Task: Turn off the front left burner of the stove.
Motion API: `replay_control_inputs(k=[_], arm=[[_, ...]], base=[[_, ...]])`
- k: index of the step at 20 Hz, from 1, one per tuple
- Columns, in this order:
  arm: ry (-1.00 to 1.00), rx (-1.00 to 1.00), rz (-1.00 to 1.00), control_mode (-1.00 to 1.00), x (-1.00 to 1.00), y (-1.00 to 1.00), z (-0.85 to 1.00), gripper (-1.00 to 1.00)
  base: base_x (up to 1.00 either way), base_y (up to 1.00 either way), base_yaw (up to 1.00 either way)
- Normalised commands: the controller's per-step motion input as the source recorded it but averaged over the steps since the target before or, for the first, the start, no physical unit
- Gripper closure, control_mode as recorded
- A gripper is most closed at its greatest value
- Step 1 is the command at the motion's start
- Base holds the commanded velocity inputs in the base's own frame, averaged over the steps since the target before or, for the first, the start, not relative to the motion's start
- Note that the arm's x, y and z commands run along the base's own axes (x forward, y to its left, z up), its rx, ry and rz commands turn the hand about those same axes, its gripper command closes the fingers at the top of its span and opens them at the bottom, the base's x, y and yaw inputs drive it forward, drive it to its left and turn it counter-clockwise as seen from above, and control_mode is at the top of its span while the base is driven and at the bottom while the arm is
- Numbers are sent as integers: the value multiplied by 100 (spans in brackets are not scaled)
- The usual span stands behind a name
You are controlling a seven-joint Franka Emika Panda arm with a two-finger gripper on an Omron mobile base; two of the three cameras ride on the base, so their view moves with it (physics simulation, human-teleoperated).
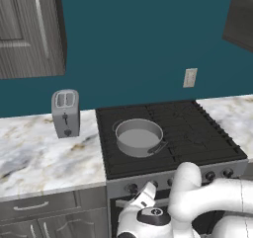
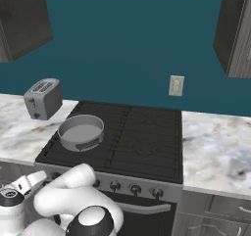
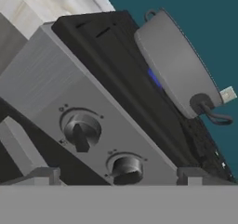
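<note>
The stove (image 1: pixel 197 128) (image 2: pixel 147 142) has a black grated cooktop and a grey front panel with a row of dark knobs. A grey pot (image 1: pixel 139 137) (image 2: pixel 81 131) (image 3: pixel 174 62) sits on the front left burner (image 1: pixel 116 164) (image 2: pixel 56 154). In the hand view a small blue flame (image 3: pixel 155 77) shows under the pot. My gripper (image 3: pixel 118 176) (image 1: pixel 142 194) (image 2: pixel 39 177) is open, close in front of the panel's left end. It holds nothing. Two knobs face it: the end knob (image 3: pixel 82 130) and its neighbour (image 3: pixel 124 168), which lies between the fingertips (image 3: pixel 44 175).
A silver toaster (image 1: pixel 65 112) (image 2: pixel 44 99) stands on the marble counter (image 1: pixel 39 153) left of the stove. More counter (image 2: pixel 215 142) lies to the right. A wall outlet (image 1: pixel 189 77) is behind the cooktop. Dark cabinets hang above, and drawers (image 1: pixel 34 207) sit below the left counter.
</note>
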Motion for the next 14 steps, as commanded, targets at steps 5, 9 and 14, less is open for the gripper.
replay_control_inputs(k=[5,9,14], arm=[[-14,0,0,-100,0,0,0,-100],[-12,2,0,-100,8,-1,0,-100],[-7,9,2,-100,8,-8,0,-100]], base=[[0,0,0],[0,0,0],[0,0,0]])
